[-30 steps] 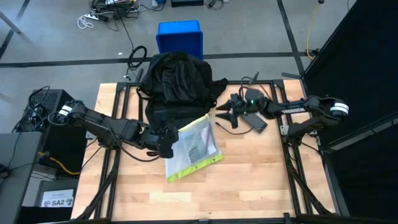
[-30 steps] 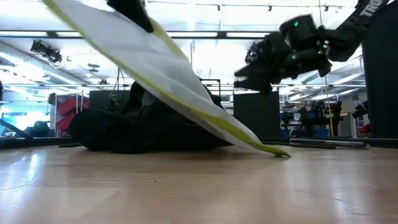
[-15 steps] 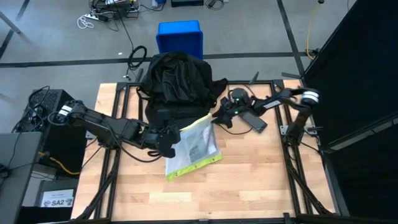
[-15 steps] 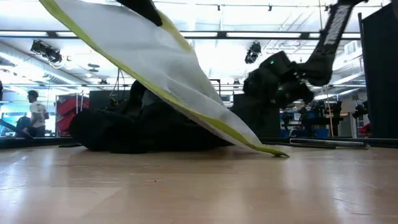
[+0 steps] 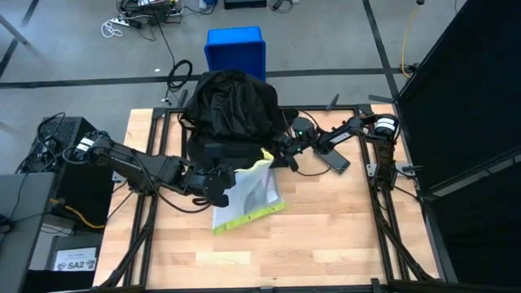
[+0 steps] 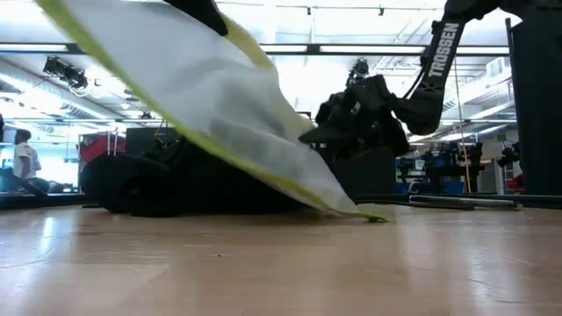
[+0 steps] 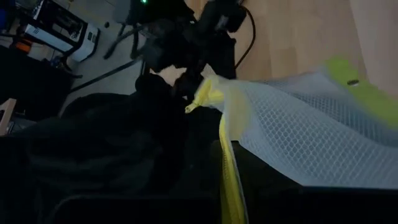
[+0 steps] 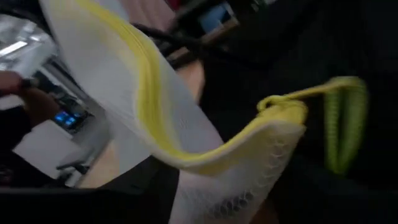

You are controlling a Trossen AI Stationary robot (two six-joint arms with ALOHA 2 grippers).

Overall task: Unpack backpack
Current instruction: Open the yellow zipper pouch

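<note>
The mesh pouch [image 6: 219, 105] is cut off by the top edge.

Both arms are showing as dark, near-black machines built from slim tubular links and bulkier rounded joint housings. The left arm [image 5: 134, 165] is wearing a white band with dark marks near its shoulder joint, and thin black cables are looping loosely beneath its forearm. The right arm [image 5: 370, 134] is carrying a similar white ring around one joint. In the low view, white block letters reading "TROSSEN" are running down the right arm's link [image 6: 436, 53]. A small green light is glowing on the right wrist housing [image 5: 299, 130]. The left end effector [image 5: 218, 185] is appearing as a chunky black block.
</note>
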